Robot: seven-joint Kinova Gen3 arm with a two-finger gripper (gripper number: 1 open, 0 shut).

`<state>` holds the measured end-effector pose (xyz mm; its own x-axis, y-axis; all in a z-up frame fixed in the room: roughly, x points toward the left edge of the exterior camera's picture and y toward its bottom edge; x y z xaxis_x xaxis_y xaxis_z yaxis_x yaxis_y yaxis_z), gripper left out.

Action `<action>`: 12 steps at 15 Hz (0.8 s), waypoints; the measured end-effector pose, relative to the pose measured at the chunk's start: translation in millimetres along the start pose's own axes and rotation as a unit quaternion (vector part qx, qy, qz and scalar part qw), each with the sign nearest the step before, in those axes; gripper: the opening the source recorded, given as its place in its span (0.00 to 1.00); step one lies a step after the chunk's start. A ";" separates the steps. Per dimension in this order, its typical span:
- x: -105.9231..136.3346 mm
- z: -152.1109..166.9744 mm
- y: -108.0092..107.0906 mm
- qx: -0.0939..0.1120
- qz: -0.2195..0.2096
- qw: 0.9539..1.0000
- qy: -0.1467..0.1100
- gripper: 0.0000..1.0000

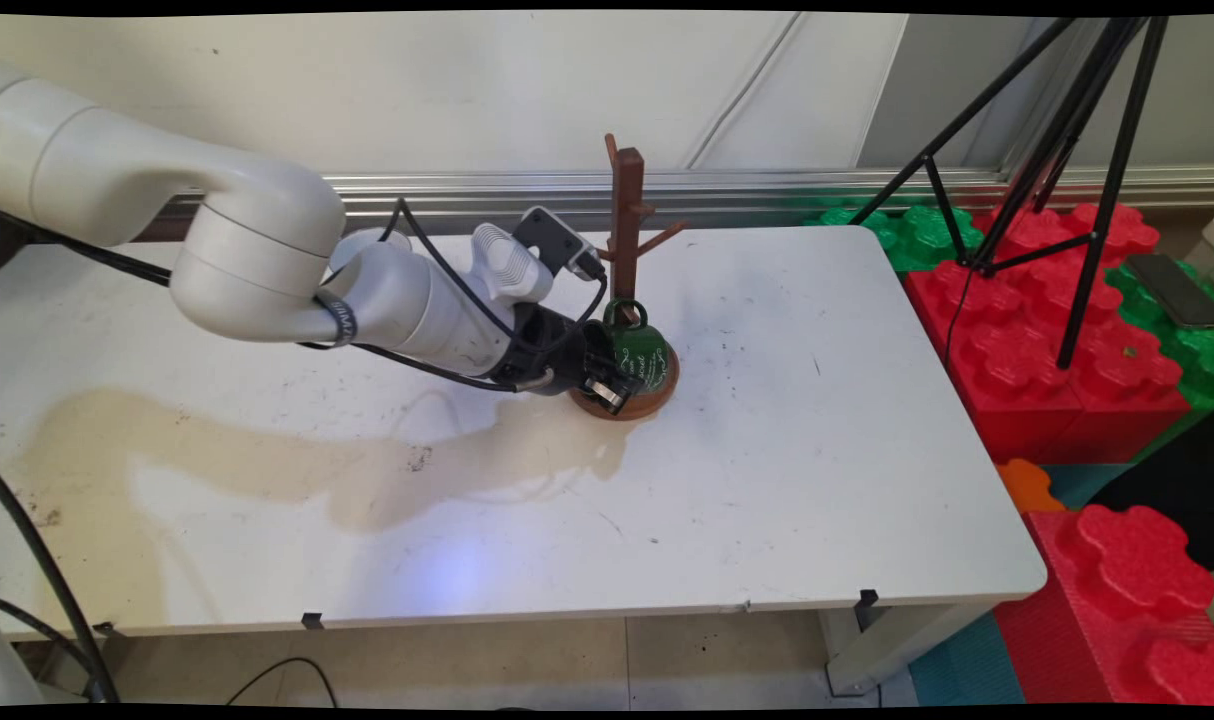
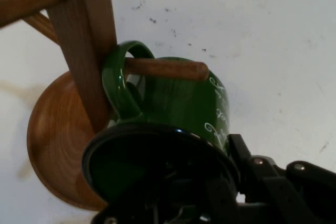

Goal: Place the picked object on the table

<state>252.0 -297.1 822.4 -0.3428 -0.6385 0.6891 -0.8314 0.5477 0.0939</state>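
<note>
A green mug (image 1: 639,350) with white lettering hangs low on a brown wooden mug tree (image 1: 626,205), just above the tree's round base (image 1: 660,392). In the hand view the mug's (image 2: 178,103) handle is threaded over a short peg (image 2: 168,69) beside the post (image 2: 86,40). My gripper (image 1: 607,385) comes in from the left and is shut on the mug's rim. One finger (image 2: 252,174) lies on the outside wall, and the other sits inside the dark mouth, mostly hidden. The gripper (image 2: 220,182) fills the bottom of the hand view.
My arm's tan shadow (image 1: 217,450) spreads over the table's left half. A black tripod (image 1: 1067,150) stands to the right of the table over red and green foam blocks (image 1: 1047,340). Upper pegs of the tree stick out at the back. Black cables hang at the near left.
</note>
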 end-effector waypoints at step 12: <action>1.7 -30.8 21.4 -0.023 0.022 0.999 0.009 0.00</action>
<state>247.0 -269.8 847.7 -0.3702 -0.6035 0.7063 -0.7944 0.5997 0.0960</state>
